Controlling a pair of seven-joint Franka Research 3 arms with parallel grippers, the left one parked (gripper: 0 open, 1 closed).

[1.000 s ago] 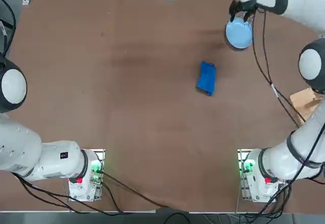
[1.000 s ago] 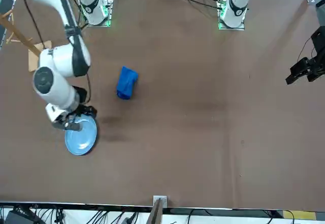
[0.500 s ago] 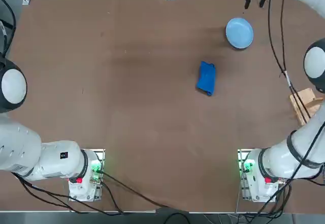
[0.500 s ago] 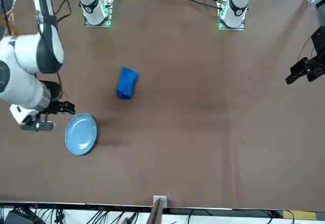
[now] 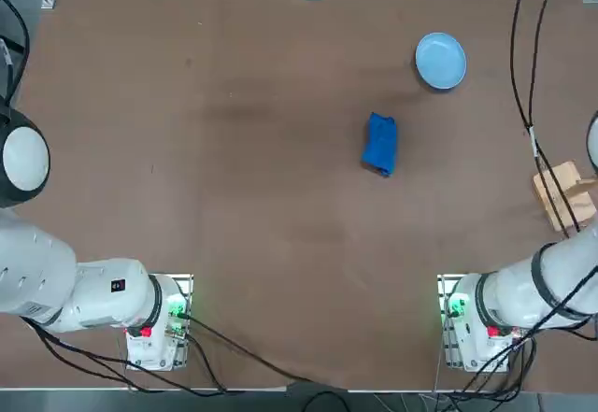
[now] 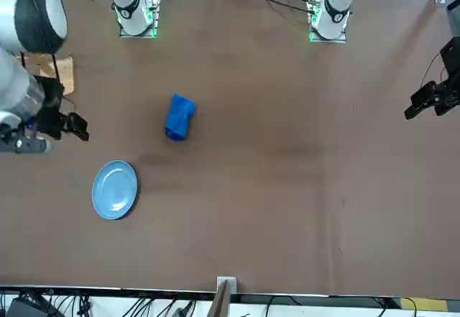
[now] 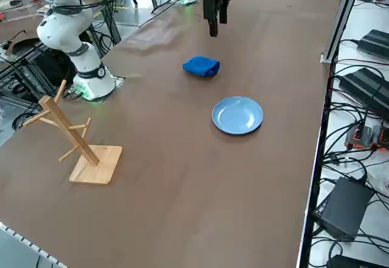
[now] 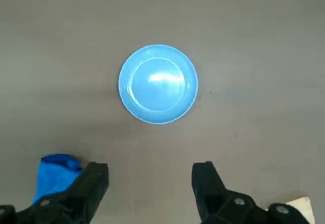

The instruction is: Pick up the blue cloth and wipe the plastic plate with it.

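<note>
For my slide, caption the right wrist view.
Open right gripper raised above the table, empty, looking down on the plastic plate, blue cloth beside one finger.

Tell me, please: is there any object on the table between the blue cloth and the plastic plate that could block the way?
No, nothing visible. The blue cloth and the plastic plate lie apart with only bare table between them. The wooden rack stands off to the side. The right gripper hangs open above, holding nothing.
</note>
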